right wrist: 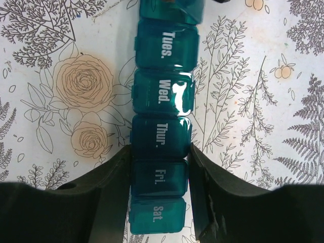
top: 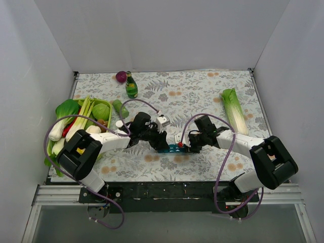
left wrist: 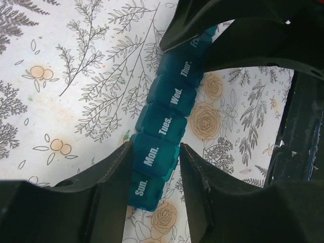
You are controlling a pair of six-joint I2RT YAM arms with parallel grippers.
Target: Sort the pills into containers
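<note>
The containers are one teal-blue pill organiser [top: 174, 148] lying flat on the flowered cloth, with day labels on its closed lids. My left gripper [top: 161, 143] straddles its Sun./Mon. end; in the left wrist view the organiser [left wrist: 167, 119] runs up from between my fingers, and that gripper [left wrist: 156, 152] presses on the Mon. compartment. My right gripper [top: 188, 147] holds the other end. The right wrist view shows the organiser [right wrist: 162, 96] with the right gripper [right wrist: 160, 152] shut against both sides of the Fri. compartment. No pills show in any view.
A green basket [top: 107, 117] of vegetables stands at the left. A dark green bottle [top: 131, 86] and a purple onion [top: 121, 76] sit at the back, a cucumber [top: 120, 108] near the basket, a napa cabbage [top: 234, 109] at the right. White walls close in three sides.
</note>
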